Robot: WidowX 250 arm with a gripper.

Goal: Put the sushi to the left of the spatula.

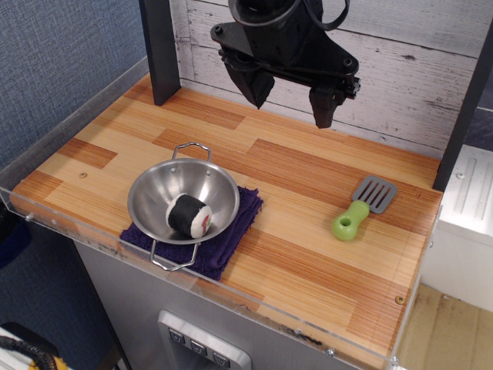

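Observation.image looks down at a wooden plank surface (308, 254) with a clear plastic rim along its near and right edges. The gripper (291, 94) hangs above the far side of the surface, in front of a whitewashed board wall (400, 54); it is black, and its jaws stand apart with nothing between them, one finger (258, 86) toward the middle and the other toward the right. It is well clear of every object below.

The sushi (189, 215) lies on its side inside a steel bowl (154, 196), resting on the bowl's floor a little toward the near wall. It is a short black cylinder, and the white end facing the camera shows a reddish mark; whether that mark is print or filling is too small to tell, and no lettering can be read on it. The bowl has two wire handles, one at the far rim and one at the near rim, and it sits on a folded dark purple cloth (235, 231) near the front-left of the surface.

The spatula (362, 206) lies flat well to the right of the bowl, grey slotted blade pointing away, lime-green handle with its hole pointing toward the near edge. No brand or writing shows on it, on the bowl, or on the gripper.

A dark upright post (160, 46) stands at the back left corner.
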